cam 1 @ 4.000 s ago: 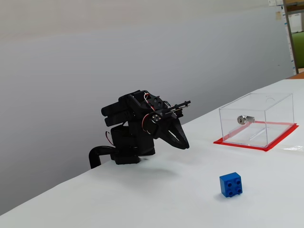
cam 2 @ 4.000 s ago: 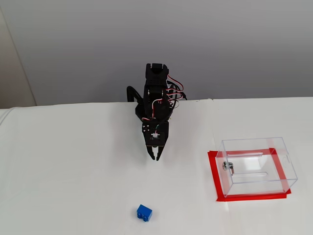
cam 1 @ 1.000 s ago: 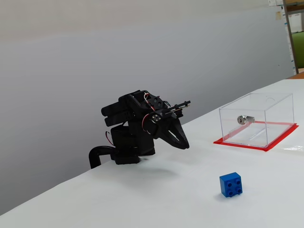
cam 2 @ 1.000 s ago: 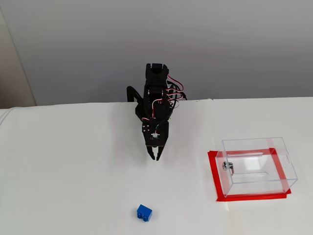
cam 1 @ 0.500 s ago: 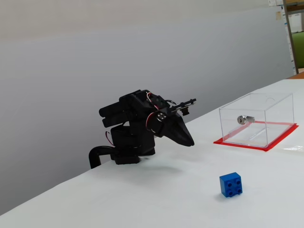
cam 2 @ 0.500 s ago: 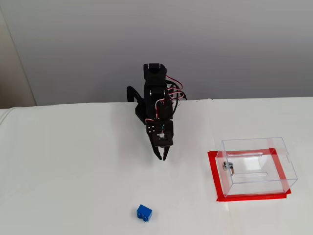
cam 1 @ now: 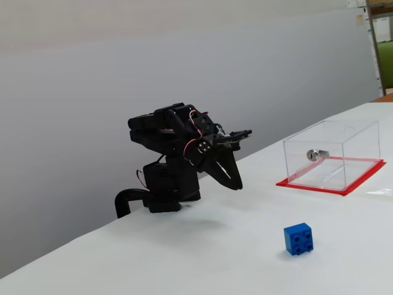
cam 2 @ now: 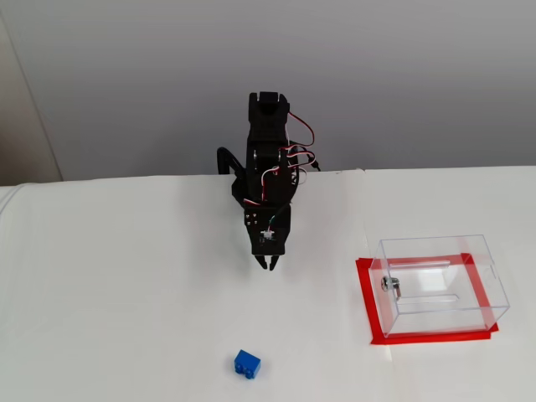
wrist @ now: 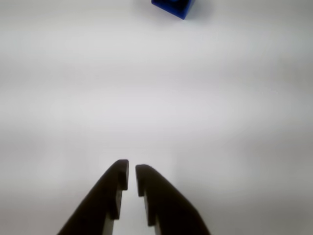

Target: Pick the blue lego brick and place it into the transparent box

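Blue lego brick (cam 1: 298, 238) on its side (studs seemingly camera-facing), cube-like.

Wrist view looks down past the gripper (wrist: 131, 177); fixed views watch sideways and frontally

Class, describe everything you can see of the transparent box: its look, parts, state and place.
The transparent box looks like clear acrylic, rectangular, standing upright on a red-edged base that lies flat on the white table. A small silver lock cylinder sits in one wall. Nothing visible lies inside. It stands apart from the arm and brick, untouched.
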Robot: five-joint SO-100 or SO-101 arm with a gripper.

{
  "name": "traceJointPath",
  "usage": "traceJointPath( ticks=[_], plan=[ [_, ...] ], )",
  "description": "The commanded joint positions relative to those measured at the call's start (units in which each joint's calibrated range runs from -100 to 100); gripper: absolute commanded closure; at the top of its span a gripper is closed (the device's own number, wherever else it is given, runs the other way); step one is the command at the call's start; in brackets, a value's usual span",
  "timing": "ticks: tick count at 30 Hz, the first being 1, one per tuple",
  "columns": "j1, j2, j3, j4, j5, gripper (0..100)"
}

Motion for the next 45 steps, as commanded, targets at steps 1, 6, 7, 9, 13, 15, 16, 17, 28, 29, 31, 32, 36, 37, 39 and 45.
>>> traceJointPath(
  ticks=[1, 6, 7, 9, 13, 15, 16, 17, 28, 29, 31, 32, 36, 37, 39, 45],
  plan=[
    [1.9, 4.2, -5.3, -0.2, -0.3, 98],
    [7.3, 7.2, -8.8, -0.1, -0.3, 98],
    [9.1, 7.5, -9.5, -0.1, -0.3, 98],
    [13.1, 8.5, -10.8, -0.1, -0.2, 98],
    [19.6, 8.6, -12.4, -0.8, -0.3, 98],
    [22.3, 8.6, -13.3, -0.8, -0.4, 98],
    [23.3, 8.6, -13.7, -0.8, -0.4, 98],
    [24.3, 8.6, -14.0, -0.8, -0.4, 98],
    [21.1, 25.0, -24.8, -0.8, 0.1, 98],
    [20.0, 27.9, -26.9, -0.8, 0.1, 98],
    [18.6, 33.7, -31.1, -0.2, 0.1, 98],
    [18.2, 36.3, -33.1, 0.0, 0.2, 98],
    [17.2, 43.6, -39.4, 0.2, 2.9, 98],
    [16.8, 44.8, -40.7, 0.2, 3.8, 98],
    [16.5, 46.7, -42.9, 0.2, 5.4, 98],
    [16.5, 49.0, -46.3, 0.2, 6.6, 98]
  ],
)
